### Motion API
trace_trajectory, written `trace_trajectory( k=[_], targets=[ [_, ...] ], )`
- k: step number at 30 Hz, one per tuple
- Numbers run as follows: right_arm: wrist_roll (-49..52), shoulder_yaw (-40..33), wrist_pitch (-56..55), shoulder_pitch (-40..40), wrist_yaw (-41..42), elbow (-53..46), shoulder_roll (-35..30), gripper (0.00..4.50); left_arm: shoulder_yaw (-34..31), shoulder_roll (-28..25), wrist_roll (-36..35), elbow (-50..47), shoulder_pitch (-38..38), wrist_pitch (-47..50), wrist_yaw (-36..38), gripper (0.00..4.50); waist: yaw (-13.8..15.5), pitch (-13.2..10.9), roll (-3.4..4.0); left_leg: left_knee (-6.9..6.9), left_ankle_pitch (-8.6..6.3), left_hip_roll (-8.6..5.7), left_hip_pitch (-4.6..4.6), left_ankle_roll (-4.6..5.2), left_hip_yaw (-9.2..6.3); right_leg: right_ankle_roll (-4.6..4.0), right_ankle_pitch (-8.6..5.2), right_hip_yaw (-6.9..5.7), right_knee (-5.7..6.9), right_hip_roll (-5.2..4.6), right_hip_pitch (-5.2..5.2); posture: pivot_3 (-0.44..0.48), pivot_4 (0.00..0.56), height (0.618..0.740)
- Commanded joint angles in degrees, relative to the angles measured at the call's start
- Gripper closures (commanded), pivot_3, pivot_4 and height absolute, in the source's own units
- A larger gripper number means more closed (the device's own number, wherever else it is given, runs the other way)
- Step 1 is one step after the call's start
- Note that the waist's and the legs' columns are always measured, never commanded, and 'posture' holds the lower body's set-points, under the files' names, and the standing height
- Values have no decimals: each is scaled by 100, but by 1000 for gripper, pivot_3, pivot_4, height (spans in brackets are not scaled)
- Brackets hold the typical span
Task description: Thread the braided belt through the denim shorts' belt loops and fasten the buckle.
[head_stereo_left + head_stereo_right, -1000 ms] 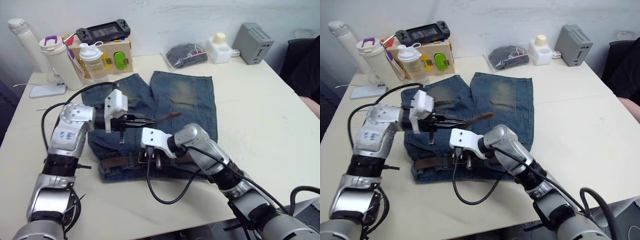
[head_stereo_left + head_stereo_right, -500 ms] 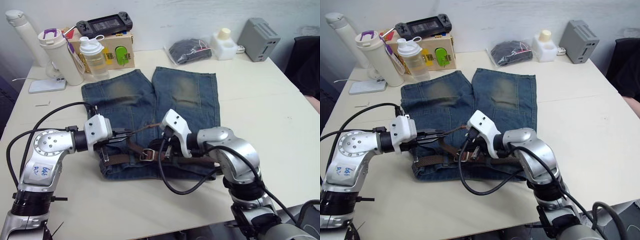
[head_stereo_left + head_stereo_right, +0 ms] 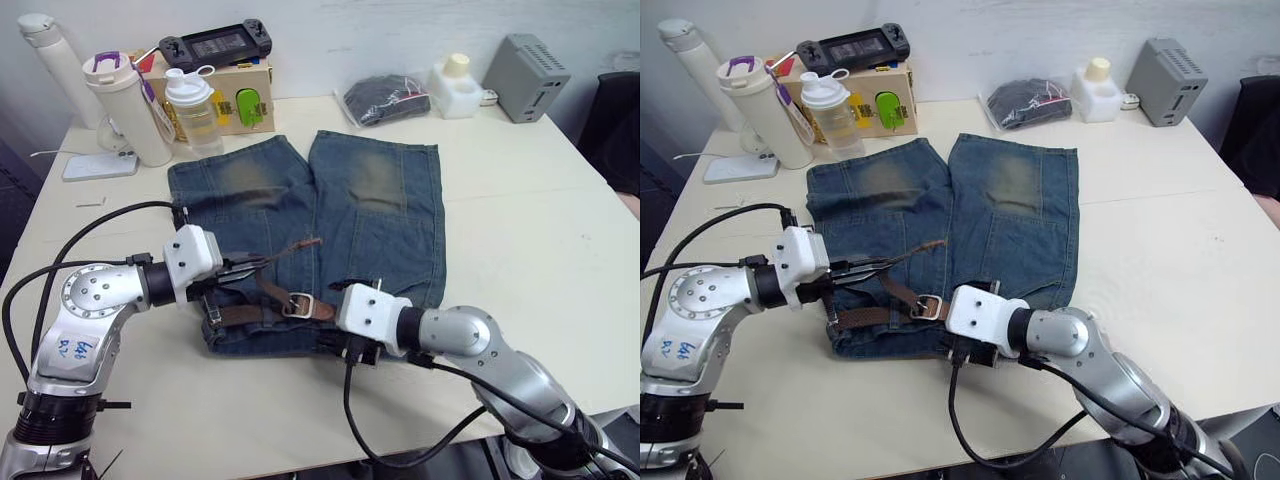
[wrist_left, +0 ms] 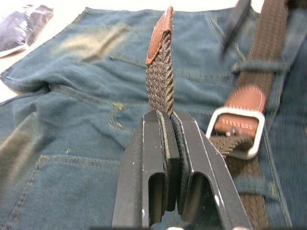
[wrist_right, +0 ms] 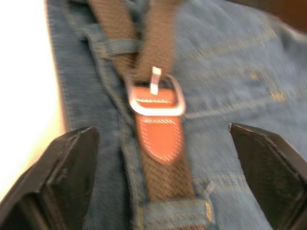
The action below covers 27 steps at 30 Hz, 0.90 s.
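On the bench [image 3: 560,230], the left hand [image 3: 262,266] has its two black fingers [image 4: 158,158] pressed together on the braided belt [image 3: 262,312], gripping the strap a little behind its brown leather tip. That free end runs from the hand toward the robot's right and slightly away from it, lifted off the cloth, tip leading. One pair of denim shorts [image 3: 375,215] lies flat near the middle of the bench, waistband toward the robot, two legs pointing to the far edge. The belt's long axis follows the waistband, left to right, passing under belt loops [image 5: 115,47]; two show clearly in the right wrist view, one on each side of the buckle [image 3: 298,304]. One silver buckle lies on the waistband about mid-length, its prong up, with the strap crossing through its frame. The right hand [image 3: 350,348] hovers at the waistband's near edge just right of the buckle, fingers [image 5: 268,163] spread wide, holding nothing
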<state>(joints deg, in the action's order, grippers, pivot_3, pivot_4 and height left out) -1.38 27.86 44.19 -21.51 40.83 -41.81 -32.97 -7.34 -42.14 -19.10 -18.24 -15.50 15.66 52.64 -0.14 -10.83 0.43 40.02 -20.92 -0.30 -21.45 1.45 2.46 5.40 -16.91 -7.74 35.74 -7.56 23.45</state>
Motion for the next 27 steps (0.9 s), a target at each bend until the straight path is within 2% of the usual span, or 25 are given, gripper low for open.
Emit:
trace_trajectory(
  k=[1, 6, 15, 19, 26, 27],
  targets=[
    [-504, 328, -398, -46, -251, 177, -72, 109, -204, -129, -202, -205, -88, 94, -14, 4500, 3, -2, -4, 0, 0, 0, 0, 0, 0, 0, 0, 0, 0, 0, 0, 0, 150, 690],
    [-1109, 656, -484, -94, -489, 470, -23, 109, -227, -199, -249, -230, -96, 150, -12, 4500, 10, -3, -6, 2, 1, 0, -1, 1, -1, 0, 0, -2, -1, 1, -1, 0, 150, 690],
    [-1639, 469, -333, -118, -885, 495, 289, 109, -78, -333, 47, -60, 1, -59, 42, 4500, 10, -3, -6, 4, 1, 0, -1, 0, 0, 0, 0, -2, 2, 2, -1, 0, 150, 690],
    [-1851, 499, -238, -112, -931, 473, 360, 1217, -25, -309, 71, -6, -9, -112, 62, 4500, 10, -3, -6, 4, 1, 0, -1, 0, 0, 0, 0, -2, 2, 4, -1, 0, 150, 690],
    [-2357, 682, -669, -251, -944, 483, 411, 4431, 105, -434, 330, 165, 22, -247, 131, 4500, 9, -3, -6, 5, 1, 0, -1, 1, 0, 0, 0, -2, 4, 5, -1, 0, 150, 690],
    [-2420, 718, -776, -280, -912, 500, 404, 4472, 122, -448, 369, 188, 27, -274, 132, 4500, 8, -3, -6, 5, 1, 0, -1, 1, 1, 0, 0, -2, 4, 6, 0, 0, 150, 690]
  ],
)
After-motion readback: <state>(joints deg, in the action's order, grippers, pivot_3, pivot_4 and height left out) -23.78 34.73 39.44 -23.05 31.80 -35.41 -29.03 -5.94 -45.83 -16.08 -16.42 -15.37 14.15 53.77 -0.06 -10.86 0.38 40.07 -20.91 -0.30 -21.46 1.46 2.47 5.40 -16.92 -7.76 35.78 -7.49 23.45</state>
